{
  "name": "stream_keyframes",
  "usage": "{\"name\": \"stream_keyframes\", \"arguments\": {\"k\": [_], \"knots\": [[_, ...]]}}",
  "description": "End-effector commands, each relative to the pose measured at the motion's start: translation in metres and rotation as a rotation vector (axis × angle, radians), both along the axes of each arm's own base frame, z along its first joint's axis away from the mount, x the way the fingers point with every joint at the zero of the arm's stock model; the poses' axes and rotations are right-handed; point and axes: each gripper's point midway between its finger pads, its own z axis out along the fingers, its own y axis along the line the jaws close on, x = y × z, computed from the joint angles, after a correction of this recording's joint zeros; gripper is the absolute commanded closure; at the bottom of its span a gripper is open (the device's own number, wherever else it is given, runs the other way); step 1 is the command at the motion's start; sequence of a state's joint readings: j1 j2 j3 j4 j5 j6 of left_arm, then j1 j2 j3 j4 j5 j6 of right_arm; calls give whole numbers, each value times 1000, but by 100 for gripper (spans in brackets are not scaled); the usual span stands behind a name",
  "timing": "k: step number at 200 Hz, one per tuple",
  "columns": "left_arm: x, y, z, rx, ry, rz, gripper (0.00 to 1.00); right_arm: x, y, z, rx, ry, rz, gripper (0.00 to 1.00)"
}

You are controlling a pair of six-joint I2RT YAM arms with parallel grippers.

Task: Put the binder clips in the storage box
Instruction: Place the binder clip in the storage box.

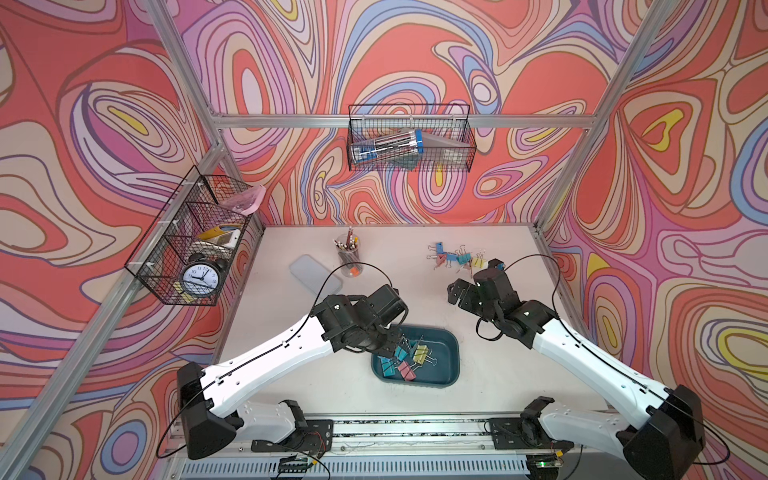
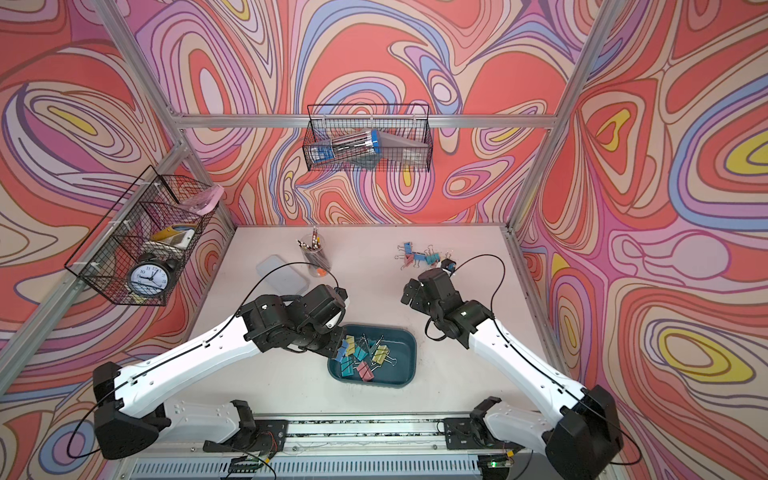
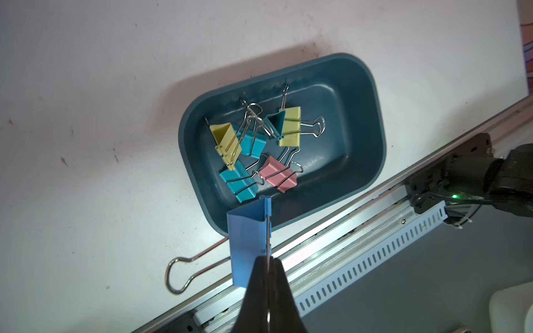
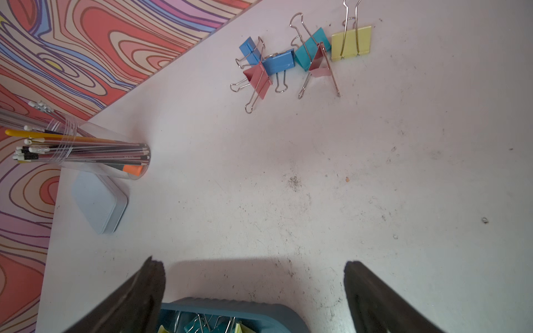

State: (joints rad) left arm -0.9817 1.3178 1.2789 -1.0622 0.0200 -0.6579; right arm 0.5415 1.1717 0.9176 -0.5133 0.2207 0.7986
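Binder clip (image 3: 248, 239), blue, pinched by left gripper (image 3: 268, 262) over 9 o'clock rim of storage box (image 1: 442, 355).
Shift inward before releasing; right gripper (image 4: 255, 266) spread wide, empty.

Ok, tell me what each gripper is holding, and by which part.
The left gripper pinches a blue binder clip by one wire handle. The right gripper is open and holds nothing.

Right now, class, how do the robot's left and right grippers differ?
The left gripper is shut on a blue binder clip; the right gripper is wide open and empty. The left gripper hangs at the storage box's edge; the right gripper is over bare table, facing the loose binder clips. Both are black.
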Motion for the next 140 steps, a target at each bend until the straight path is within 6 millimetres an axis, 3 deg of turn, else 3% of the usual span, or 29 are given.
{"name": "stream_keyframes", "arguments": {"k": [1,36,59,89,109,140], "knots": [[2,4,-22,94,15,71,100,3,4,0,18,10,8,2],[12,10,-55,298,-27,107,100,-4,5,-6,58,24,2,2],[12,4,-74,333,-20,99,100,-10,6,-14,77,49,6,2],[12,-2,-92,302,-12,111,88,-11,8,-14,60,55,36,2],[16,-6,-84,258,-41,119,79,-3,9,-6,24,31,53,2],[30,-15,-37,124,-155,145,61,26,14,3,-36,19,74,2]]}}
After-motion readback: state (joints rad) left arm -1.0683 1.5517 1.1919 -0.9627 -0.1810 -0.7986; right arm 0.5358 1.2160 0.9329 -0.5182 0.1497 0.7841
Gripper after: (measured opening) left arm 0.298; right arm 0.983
